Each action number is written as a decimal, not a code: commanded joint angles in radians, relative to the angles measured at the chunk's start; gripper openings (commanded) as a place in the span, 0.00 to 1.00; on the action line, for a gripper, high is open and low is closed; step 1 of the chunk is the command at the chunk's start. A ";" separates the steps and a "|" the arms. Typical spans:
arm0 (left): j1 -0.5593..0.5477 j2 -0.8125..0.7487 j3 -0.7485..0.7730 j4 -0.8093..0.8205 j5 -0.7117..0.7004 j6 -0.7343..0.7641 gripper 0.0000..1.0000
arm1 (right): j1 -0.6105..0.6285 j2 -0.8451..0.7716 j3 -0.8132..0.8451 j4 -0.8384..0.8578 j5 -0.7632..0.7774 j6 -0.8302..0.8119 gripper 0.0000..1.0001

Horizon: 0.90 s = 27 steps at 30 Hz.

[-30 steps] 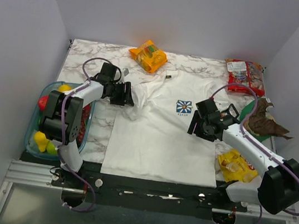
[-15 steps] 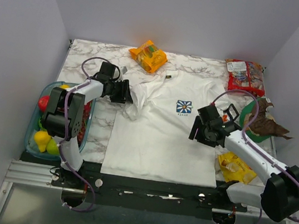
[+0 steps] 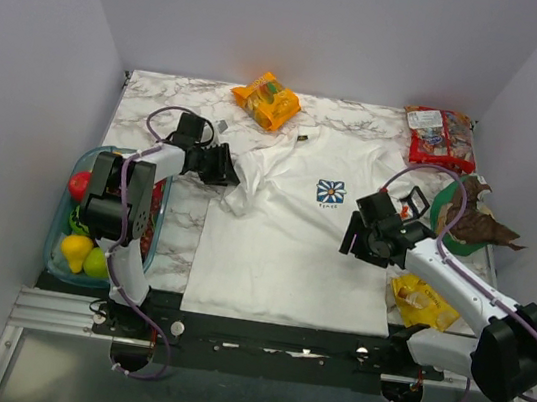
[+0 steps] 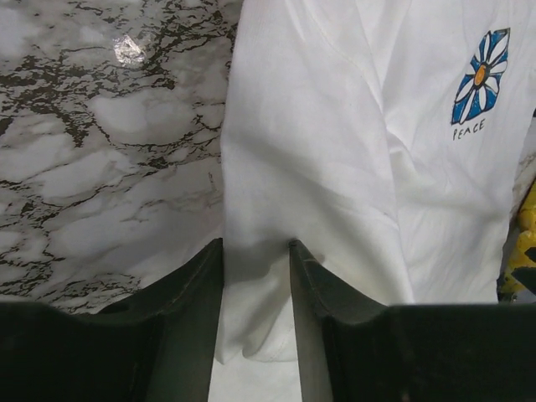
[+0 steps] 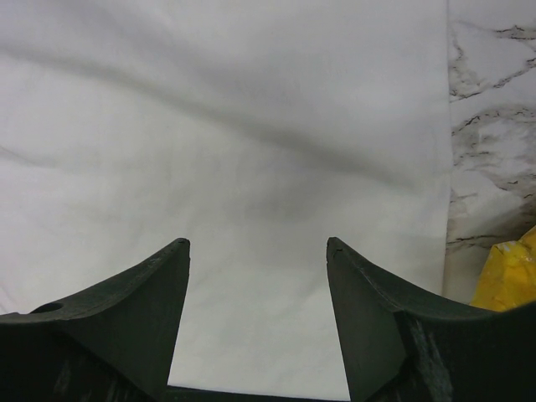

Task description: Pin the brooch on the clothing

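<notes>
Marble-patterned table [image 3: 174, 238] fills a white-walled booth. Nearest, a yellow snack bag [image 3: 423, 297] lies at the right and a clear bin [image 3: 47, 264] of toy fruit stands at the left edge. Between them the white T-shirt [image 3: 282, 249] lies flat, with a daisy print [image 3: 329, 192] on the chest. The right gripper [image 5: 258, 241] hangs over the shirt's right side, jaws wide apart, nothing between them. The left gripper [image 4: 255, 244] is at the left sleeve, its fingers on both sides of a cloth fold. Whether they pinch it cannot be told. A tiny orange-red spot, seemingly the brooch [image 3: 403, 211], sits just behind the right gripper, near a green plate [image 3: 441, 209]. Farthest lie an orange snack bag [image 3: 266, 99] and a red snack bag [image 3: 441, 134].
</notes>
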 commanded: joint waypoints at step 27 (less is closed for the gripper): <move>0.015 0.262 0.665 -0.363 -0.735 0.385 0.00 | 0.004 0.144 0.115 0.023 0.022 -0.012 0.74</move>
